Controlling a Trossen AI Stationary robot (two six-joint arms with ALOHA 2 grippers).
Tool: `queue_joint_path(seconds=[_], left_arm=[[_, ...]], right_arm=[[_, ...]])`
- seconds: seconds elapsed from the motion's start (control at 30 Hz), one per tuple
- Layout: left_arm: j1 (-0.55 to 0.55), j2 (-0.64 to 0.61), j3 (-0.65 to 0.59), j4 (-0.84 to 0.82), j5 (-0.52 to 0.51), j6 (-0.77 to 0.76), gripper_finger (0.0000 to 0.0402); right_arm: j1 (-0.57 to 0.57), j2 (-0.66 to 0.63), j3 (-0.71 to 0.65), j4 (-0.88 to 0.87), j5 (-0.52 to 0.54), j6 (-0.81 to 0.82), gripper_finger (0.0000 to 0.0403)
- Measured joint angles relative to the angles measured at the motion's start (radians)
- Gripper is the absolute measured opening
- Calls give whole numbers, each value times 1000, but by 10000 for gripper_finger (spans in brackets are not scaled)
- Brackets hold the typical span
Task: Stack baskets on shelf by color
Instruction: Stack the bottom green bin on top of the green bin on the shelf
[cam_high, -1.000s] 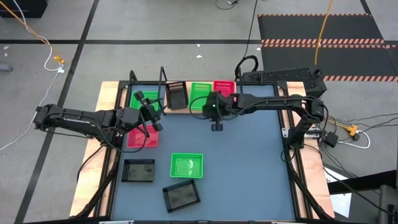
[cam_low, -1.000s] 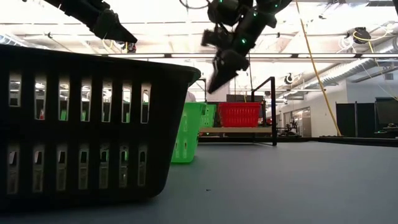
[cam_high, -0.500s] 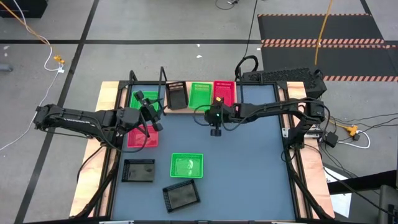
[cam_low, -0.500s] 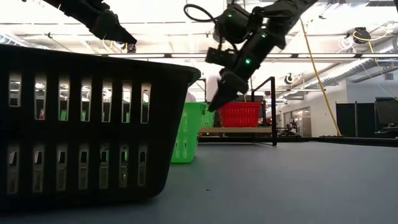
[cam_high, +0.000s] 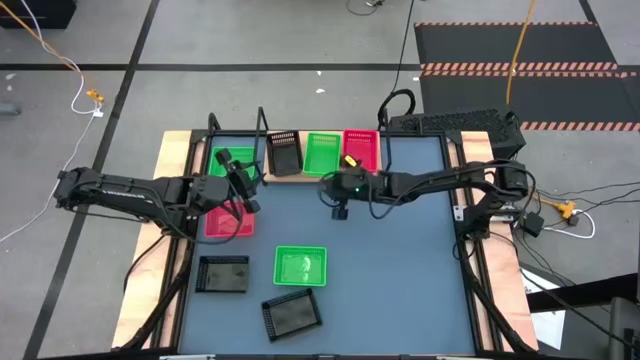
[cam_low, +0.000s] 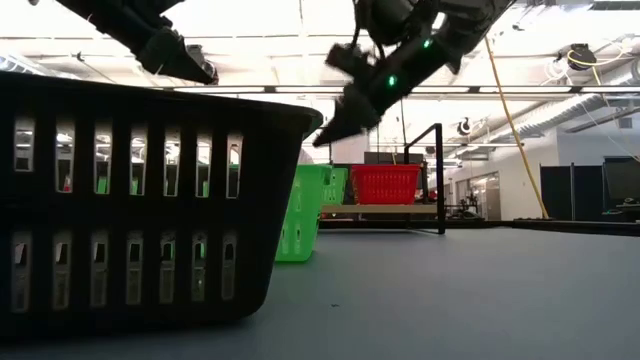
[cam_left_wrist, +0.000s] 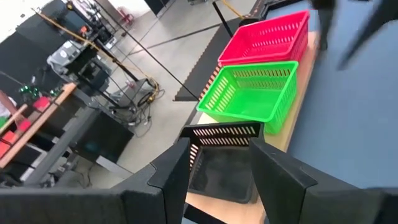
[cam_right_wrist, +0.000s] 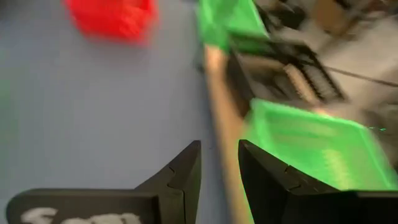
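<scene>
The shelf runs along the table's far edge and carries a black basket, a green one and a pink-red one side by side. On the tabletop rest a pink-red basket, two green baskets and two black baskets. My left gripper hovers open over the shelf's left end, pointing along it toward the black basket. My right gripper hangs open and empty above the table in front of the shelf.
Black wire uprights stand at the shelf's ends. In the low view a black basket fills the near left. The table's right half is bare blue-grey surface. Wooden side boards edge the table.
My right gripper has drawn back from the shelf toward the table's near edge. Its fingers have tipped from pointing steeply down to a shallower slant, now aimed toward the table's left. The baskets have not moved.
</scene>
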Motion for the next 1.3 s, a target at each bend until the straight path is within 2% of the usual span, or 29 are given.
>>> queue_joint_path(seconds=[0.13,0.23,0.33,0.47,0.63,0.87,0.97,1.13,1.3], left_arm=[[4,4,0,-8,9,-59,168],[14,9,0,-6,41,-109,168],[17,8,0,-3,60,-187,168],[-5,8,0,-11,115,-341,168],[-87,8,0,-14,227,-464,168],[-198,9,-33,20,209,-571,168],[-219,24,-76,83,186,-645,168],[-254,61,-191,218,152,-756,168],[-292,115,-277,357,132,-814,168]], right_arm=[[46,-3,1,62,-255,142,99],[85,-2,0,96,-434,154,99],[129,-2,-5,132,-539,144,100],[181,-2,-8,209,-537,120,100],[243,-1,-6,70,-536,-11,100],[298,-2,-6,-24,-530,-86,100],[316,-2,-6,-35,-478,-150,100],[311,2,-32,-27,-424,-322,100],[306,11,-91,-4,-422,-652,100]])
